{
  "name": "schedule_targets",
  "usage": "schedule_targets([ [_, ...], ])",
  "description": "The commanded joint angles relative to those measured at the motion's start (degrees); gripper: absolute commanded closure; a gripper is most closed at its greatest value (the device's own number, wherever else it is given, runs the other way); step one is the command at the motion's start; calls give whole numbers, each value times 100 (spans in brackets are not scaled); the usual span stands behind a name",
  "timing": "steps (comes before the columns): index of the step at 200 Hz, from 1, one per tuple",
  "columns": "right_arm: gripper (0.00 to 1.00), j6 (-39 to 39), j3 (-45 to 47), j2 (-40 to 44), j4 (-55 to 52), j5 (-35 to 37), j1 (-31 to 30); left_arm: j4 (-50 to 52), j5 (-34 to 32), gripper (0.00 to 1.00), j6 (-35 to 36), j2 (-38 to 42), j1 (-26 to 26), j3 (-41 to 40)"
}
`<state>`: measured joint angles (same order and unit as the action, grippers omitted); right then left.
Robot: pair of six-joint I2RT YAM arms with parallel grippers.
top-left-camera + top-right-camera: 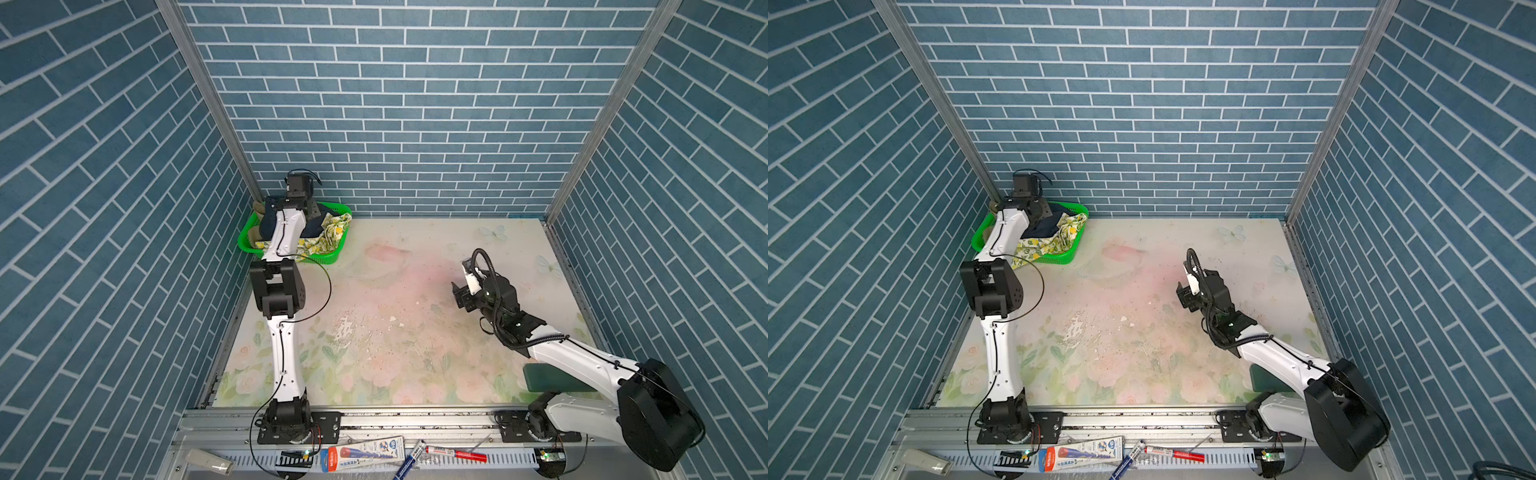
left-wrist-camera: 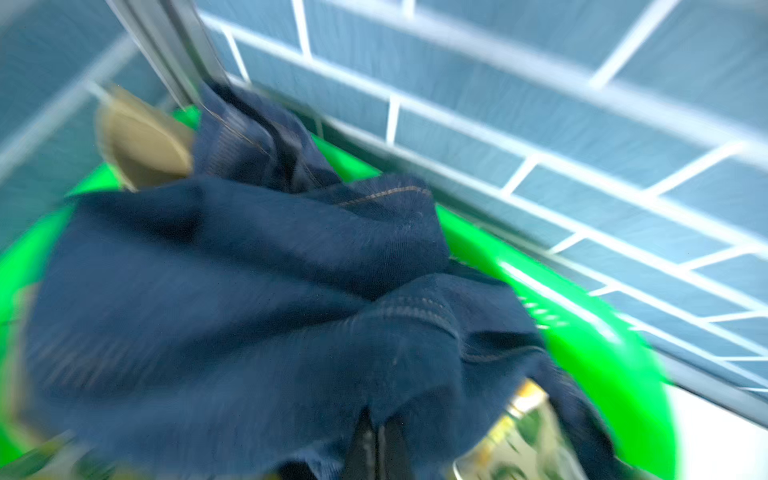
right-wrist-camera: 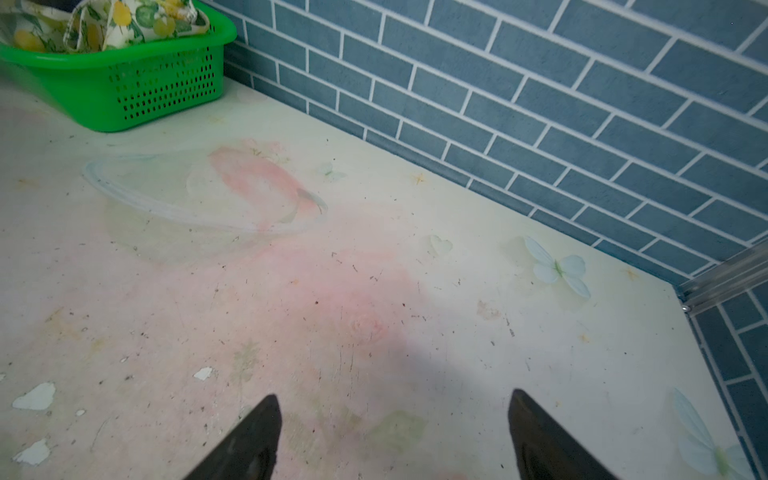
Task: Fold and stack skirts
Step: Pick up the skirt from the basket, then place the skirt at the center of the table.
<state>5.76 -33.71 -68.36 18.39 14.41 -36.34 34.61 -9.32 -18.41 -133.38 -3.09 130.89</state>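
Reaching in both top views with the left arm (image 1: 282, 232) (image 1: 1005, 235) into the green basket (image 1: 328, 257) (image 1: 1059, 258), at the far left corner of the surface (image 1: 395, 332). Hiding the left jaws under the wrist there, so not telling their state from above. Showing all three skirts piled inside this basket: the denim skirt (image 1: 312, 230) in the middle, the lemon skirt (image 1: 333, 230) on the side nearer to the centre of the surface and partly hanging over the front rim, the khaki skirt (image 1: 258, 208) on the side toward the left wall. Hovering with the right arm (image 1: 582, 353) over the right half of the surface, well apart from the basket, right jaws standing apart.

Looking in the left wrist view, through much blur, onto the denim skirt (image 2: 249, 291), filling most of the picture. Pressing the left jaws together on a fold of this denim. Showing also the khaki skirt (image 2: 141, 153) behind the denim, a small part of the lemon skirt (image 2: 519, 436) just beside the jaws, and the green rim of the basket (image 2: 582, 332) around them.

Looking in the right wrist view along the printed surface (image 3: 374, 291). Holding the right jaws wide apart above it. Showing the basket (image 3: 124, 99) at the corner by the wall, with the lemon skirt (image 3: 104, 25) lying over its rim.
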Motion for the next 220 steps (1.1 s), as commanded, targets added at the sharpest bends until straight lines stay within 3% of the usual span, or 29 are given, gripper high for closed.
schedule_targets([
  [1,15,-178,-213,203,-90,174,-26,-822,170,100,-81,1252,-7,-519],
  [47,15,-533,-301,382,-118,262,-23,-1471,837,100,-70,2754,4,-1483],
  [76,15,-773,-425,281,126,479,-14,-1982,1740,100,-92,3332,75,-1590],
  [129,15,-1466,-915,-27,106,951,24,-2623,2608,100,-584,3891,247,-1355],
  [168,16,-2378,-1086,368,-685,836,485,-2100,2875,100,-341,4036,1092,-903],
  [198,16,-3131,-1102,866,-1370,355,1112,-2144,2803,100,-92,4217,2221,-1486],
  [220,16,-3309,-1086,1294,-1855,273,1395,-2512,2744,100,-311,4356,2881,-2366],
])
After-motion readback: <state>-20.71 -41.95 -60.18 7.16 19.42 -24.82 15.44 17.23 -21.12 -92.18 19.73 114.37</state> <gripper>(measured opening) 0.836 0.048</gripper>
